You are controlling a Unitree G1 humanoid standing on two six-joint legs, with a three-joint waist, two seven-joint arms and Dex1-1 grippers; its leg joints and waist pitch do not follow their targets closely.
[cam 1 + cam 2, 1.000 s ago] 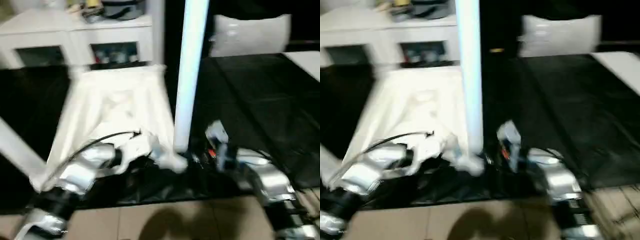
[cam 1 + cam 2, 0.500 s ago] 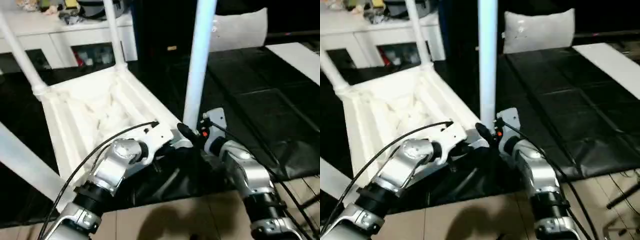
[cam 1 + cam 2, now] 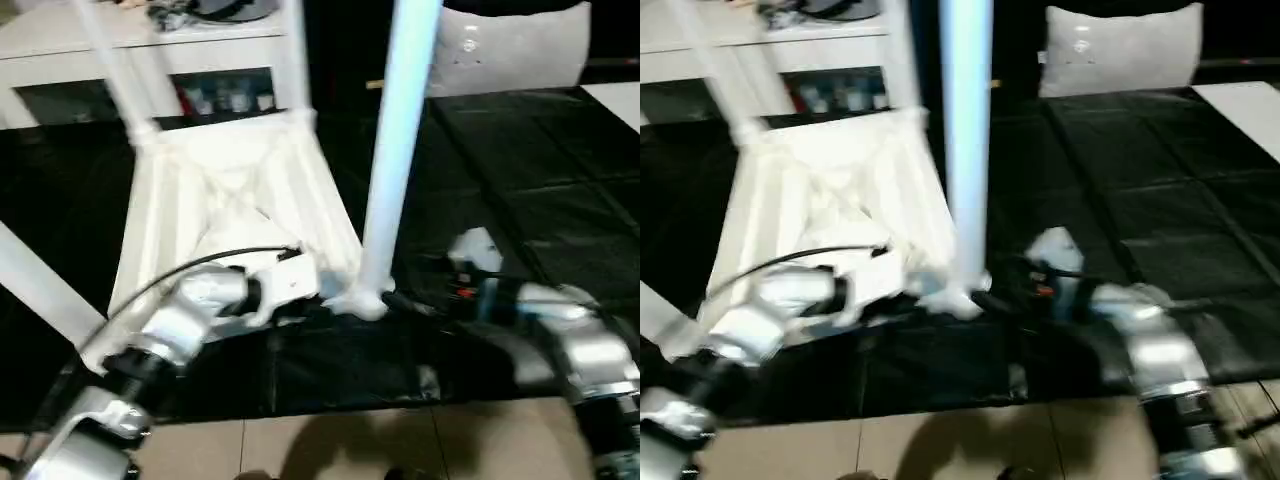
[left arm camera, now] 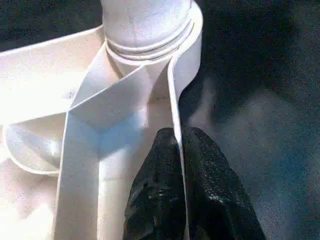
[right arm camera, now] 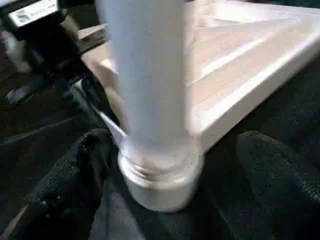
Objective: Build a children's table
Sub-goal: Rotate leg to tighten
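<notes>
Tabletop point(image 3: 225, 200) of white moulded plastic lies upside down on the black-covered work surface point(image 3: 520, 170), its ribbed underside facing up, with tapered round legs rising from the corner sockets. The near right leg point(image 3: 400, 150), smooth and round, stands upright in its ringed socket point(image 4: 150, 30). The left gripper point(image 4: 181, 200) is clenched on the thin rim wall of the top point(image 4: 175, 100), one rough black finger on each side, just left of that socket. The right gripper point(image 5: 165, 200) is spread wide, its fingers point(image 5: 75, 180) flanking the leg base without touching it. A white cabinet point(image 3: 140, 50) stands at the far left.
</notes>
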